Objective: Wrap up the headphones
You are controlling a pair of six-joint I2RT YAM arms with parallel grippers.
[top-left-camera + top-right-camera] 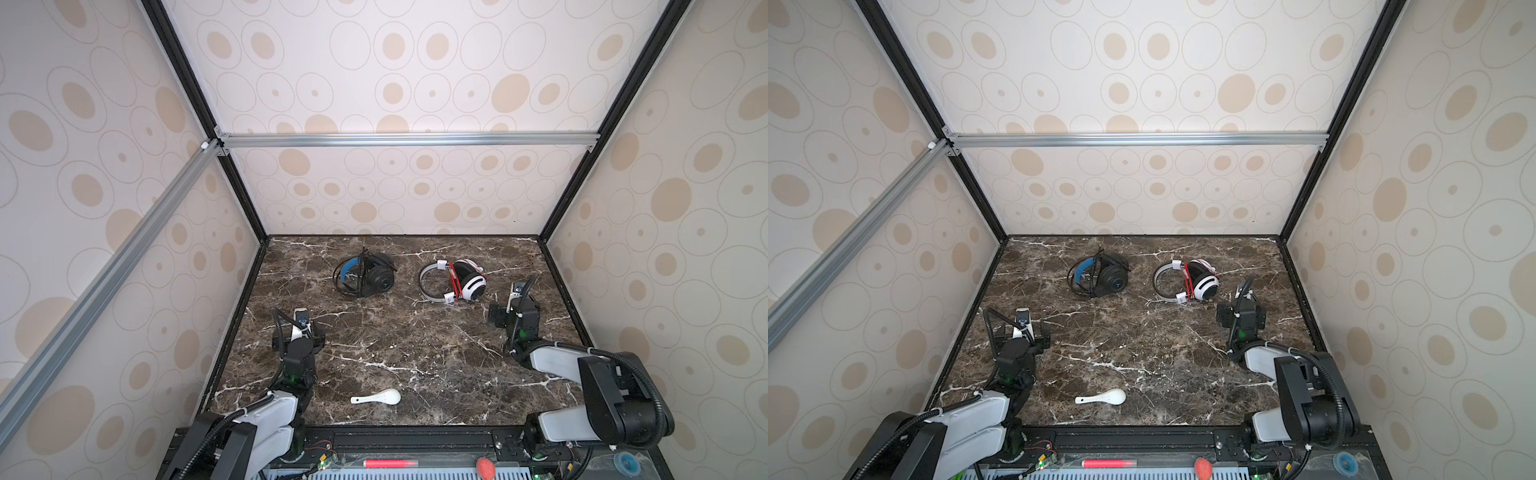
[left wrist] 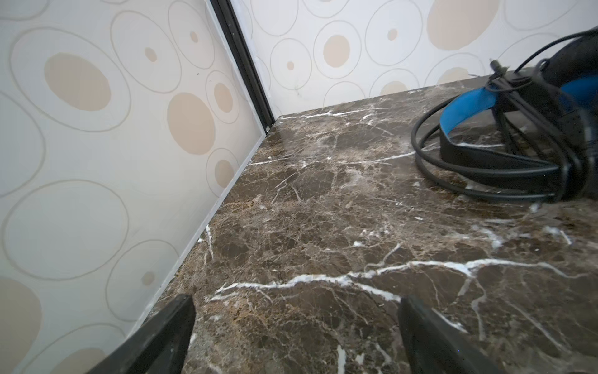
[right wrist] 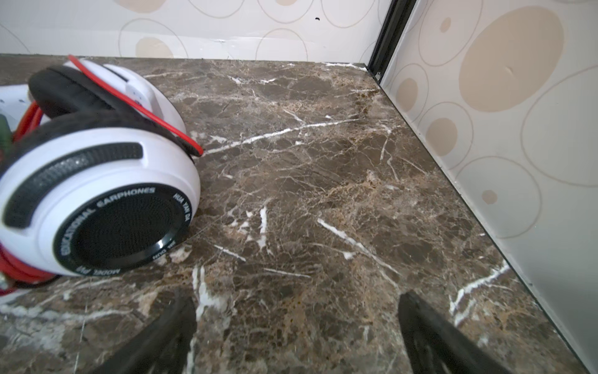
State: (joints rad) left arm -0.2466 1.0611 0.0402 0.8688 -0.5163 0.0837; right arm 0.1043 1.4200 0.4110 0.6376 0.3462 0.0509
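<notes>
Two headphones lie at the back of the marble table. The black headphones have a blue inner band and a thin black cord looped around them. To their right lie the white headphones, with black earpads and a red cord wound by the earcups. My left gripper hovers open near the left wall, short of the black pair. On the other side my right gripper is open, just right of the white earcup. Neither holds anything.
A small white ceramic spoon lies near the table's front edge. Patterned walls close in the left, back and right sides. Below the front rail sit a red stick, a red ball and a blue roll.
</notes>
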